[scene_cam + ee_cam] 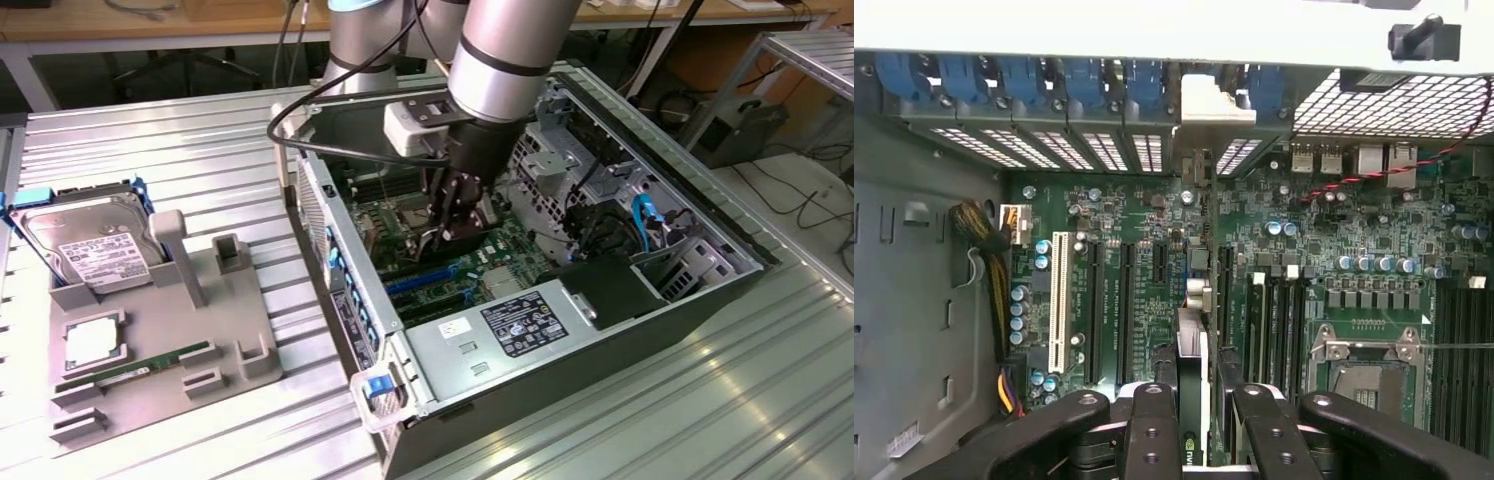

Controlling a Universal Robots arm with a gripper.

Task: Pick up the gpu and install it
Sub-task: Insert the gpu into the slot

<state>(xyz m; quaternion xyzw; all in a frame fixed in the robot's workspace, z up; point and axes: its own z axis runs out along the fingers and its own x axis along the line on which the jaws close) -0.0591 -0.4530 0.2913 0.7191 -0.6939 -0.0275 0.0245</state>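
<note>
Hand (pixel 1199 398) clamped on gpu (pixel 1192 345), edge-on over motherboard slots (pixel 1124 310), blue clips (pixel 1084 80) beyond, cable bundle (pixel 994 250) beside

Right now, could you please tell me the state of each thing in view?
Dark metal computer case: open, side panel off.
Green circuit-board gpu with black fan: held edge-on inside the case.
Black-fingered pincer: shut on the gpu.
Silver hard drive with white label: parked in the grey plastic holder.
Narrow green memory stick: lying in that holder.
</note>
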